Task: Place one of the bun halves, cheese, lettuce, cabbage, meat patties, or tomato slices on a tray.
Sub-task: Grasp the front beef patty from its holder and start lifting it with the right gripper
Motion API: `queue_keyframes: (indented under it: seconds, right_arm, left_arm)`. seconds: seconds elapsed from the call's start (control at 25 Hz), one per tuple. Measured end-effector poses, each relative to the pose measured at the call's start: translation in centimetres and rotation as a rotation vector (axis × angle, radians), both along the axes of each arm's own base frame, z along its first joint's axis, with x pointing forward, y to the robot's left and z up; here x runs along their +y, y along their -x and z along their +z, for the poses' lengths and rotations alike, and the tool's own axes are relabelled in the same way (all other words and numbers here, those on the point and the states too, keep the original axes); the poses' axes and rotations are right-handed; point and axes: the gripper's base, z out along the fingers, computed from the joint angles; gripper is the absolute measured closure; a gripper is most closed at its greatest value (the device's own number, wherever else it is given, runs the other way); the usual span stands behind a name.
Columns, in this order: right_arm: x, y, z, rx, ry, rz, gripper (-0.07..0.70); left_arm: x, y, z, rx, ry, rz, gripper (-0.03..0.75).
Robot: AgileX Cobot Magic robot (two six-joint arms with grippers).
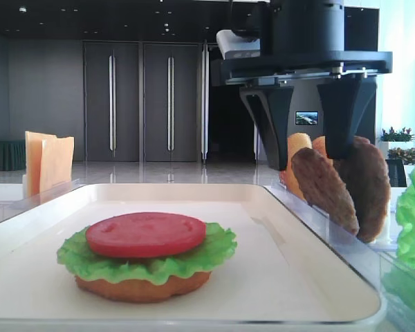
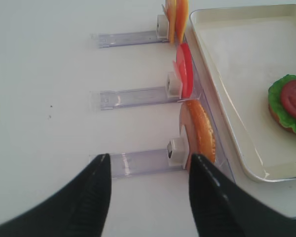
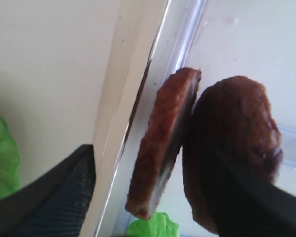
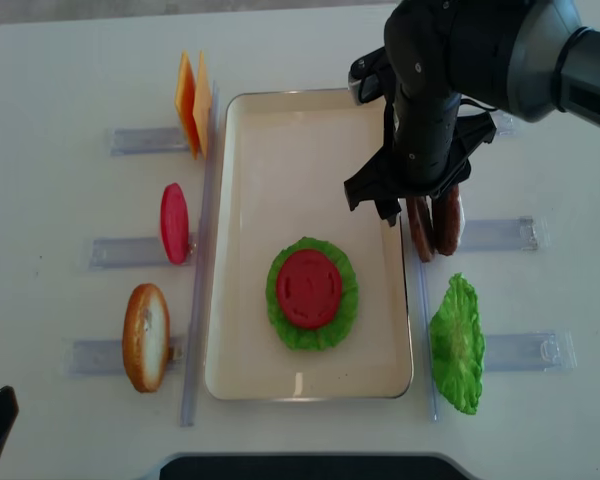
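- On the far left of the white table, clear slotted racks (image 4: 130, 140) hold food pieces on edge: cheese (image 4: 192, 100) slices at the back, a red tomato slice (image 4: 174, 222) in the middle, a tan bun half (image 4: 146, 336) nearest the front.
- The left gripper (image 2: 149, 192) hangs over the table just before the bun half's rack, jaws spread, nothing between them.
- In the middle lies the cream tray (image 4: 280, 120). On it sits a stack: a bun half (image 1: 142, 287) at the bottom, lettuce (image 1: 159, 261) over it, a tomato slice (image 1: 145, 234) on top.
- Right of the tray, two meat patties (image 4: 435, 222) stand on edge in a rack, touching each other.
- The right gripper (image 1: 311, 149) is lowered over the patties, jaws apart, one finger on each side of the left patty. They have not yet closed on it.
- Farther right and nearer the front, a loose lettuce leaf (image 4: 456, 343) stands in another rack.
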Motion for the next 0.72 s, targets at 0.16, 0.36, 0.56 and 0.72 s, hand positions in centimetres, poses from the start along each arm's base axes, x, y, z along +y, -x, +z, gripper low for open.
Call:
queue_keyframes:
  seconds: [0.16, 0.36, 0.56, 0.72]
  right_arm:
    - [0.05, -0.06, -0.17, 0.0, 0.0, 0.0, 0.206]
    - [0.02, -0.09, -0.17, -0.002, 0.004, 0.002, 0.322]
    - [-0.16, -0.24, -0.15, -0.018, 0.025, 0.013, 0.5]
    - [-0.3, -0.29, -0.11, -0.022, 0.041, 0.018, 0.517]
  left_arm:
    - [0.0, 0.0, 0.0, 0.0, 0.0, 0.0, 0.325]
    - [0.0, 0.0, 0.0, 0.0, 0.0, 0.0, 0.325]
    - [0.0, 0.0, 0.0, 0.0, 0.0, 0.0, 0.325]
    - [0.0, 0.0, 0.0, 0.0, 0.0, 0.0, 0.325]
